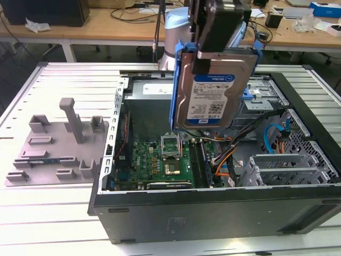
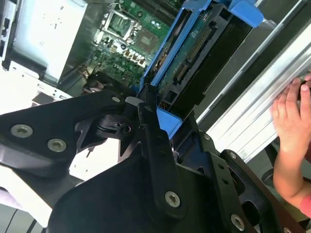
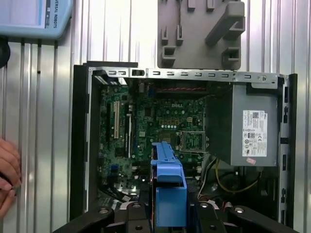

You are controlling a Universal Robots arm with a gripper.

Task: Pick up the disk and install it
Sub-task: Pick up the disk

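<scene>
- Above the open computer case, my gripper is clamped on the upper end of the disk. One finger sits on the label face and the other behind it.
- The disk hangs upright in the air, touching nothing but me, over the motherboard and near the metal drive cage.
- I hold only one end, so the long body below could swing or slip under a jolt. A drop would land on the motherboard.
- Orange wires and a thin blue cable lie loose by the cage, and the disk's blue frame could snag them on the way in.
- The disk looks slightly tilted in the exterior view. If it meets the cage skewed, I judge it would jam rather than seat.
- A person's hand rests on the ribbed table just beside the case wall, near enough that a wide sweep of my arm could strike it.
- My arm reaches in from the far side of the case, wrist pointing down, fingers vertical.
</scene>
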